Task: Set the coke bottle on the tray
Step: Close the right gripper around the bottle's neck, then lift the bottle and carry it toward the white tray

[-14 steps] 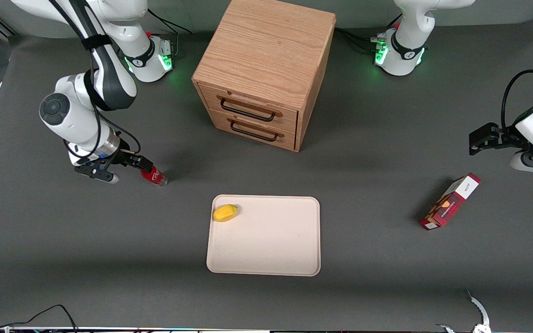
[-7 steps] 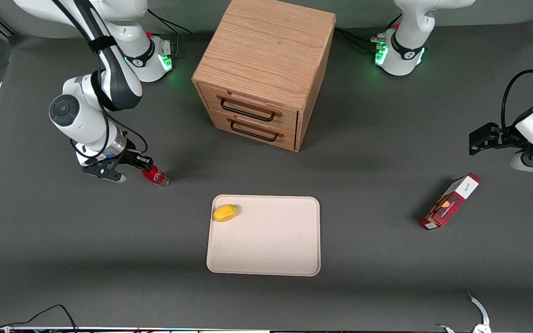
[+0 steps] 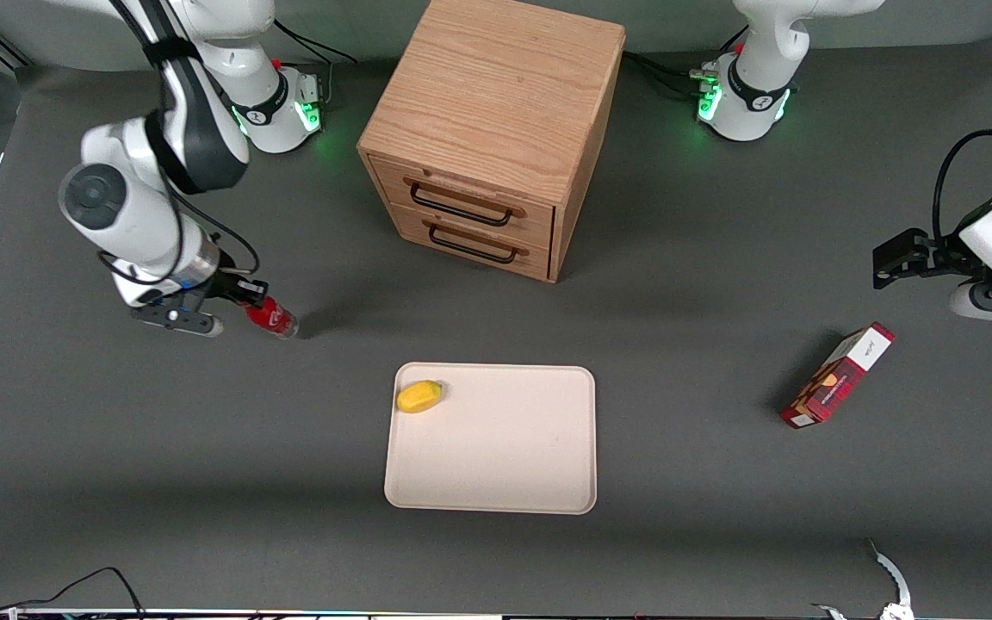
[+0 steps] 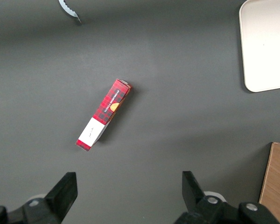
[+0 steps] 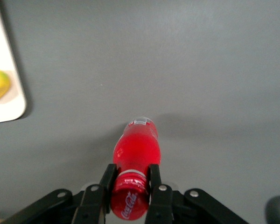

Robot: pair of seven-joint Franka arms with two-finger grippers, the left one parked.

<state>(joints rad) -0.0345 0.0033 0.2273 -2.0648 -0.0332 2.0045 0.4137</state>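
My right gripper (image 3: 248, 299) is shut on the neck of the coke bottle (image 3: 270, 318), a small red bottle with a red cap. It holds the bottle upright above the grey table, toward the working arm's end. In the right wrist view the black fingers (image 5: 154, 179) clamp the bottle (image 5: 136, 149) just under its cap. The cream-beige tray (image 3: 505, 456) lies nearer the front camera, apart from the bottle. Its corner shows in the right wrist view (image 5: 11, 100).
A yellow fruit (image 3: 419, 396) lies in the tray's corner closest to the bottle. A wooden two-drawer cabinet (image 3: 492, 129) stands farther from the camera than the tray. A red carton (image 3: 838, 375) lies toward the parked arm's end.
The gripper has lifted the bottle and carried it slightly farther from the tray. The arm's wrist has risen.
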